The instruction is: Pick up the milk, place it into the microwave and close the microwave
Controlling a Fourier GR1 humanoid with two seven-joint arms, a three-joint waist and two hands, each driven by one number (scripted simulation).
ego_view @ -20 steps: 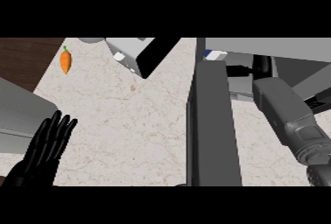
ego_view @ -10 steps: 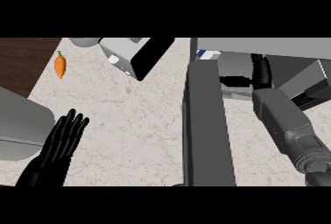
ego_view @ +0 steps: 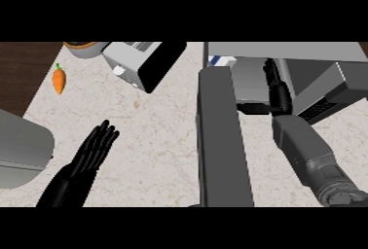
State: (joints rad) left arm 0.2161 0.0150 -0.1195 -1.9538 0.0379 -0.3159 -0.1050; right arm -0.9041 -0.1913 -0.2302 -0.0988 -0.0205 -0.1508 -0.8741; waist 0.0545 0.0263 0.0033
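Note:
The milk, a white carton with blue print, stands at the far left inside the grey microwave. The microwave's door is swung open and shows edge-on as a dark grey slab running toward me. My right forearm reaches into the cavity to the right of the door. My right hand is open, its fingers stretched out to the right of the milk and apart from it. My left hand lies open on the speckled counter at the lower left, fingers straight.
A carrot lies at the counter's far left by a dark wooden surface. A grey and black appliance sits tilted at the back, next to a round orange-topped container. A grey rounded object fills the left edge.
My left hand has moved up and to the right over the counter. The right hand sits a little farther from the milk. The whole scene has shifted slightly left and down in the view.

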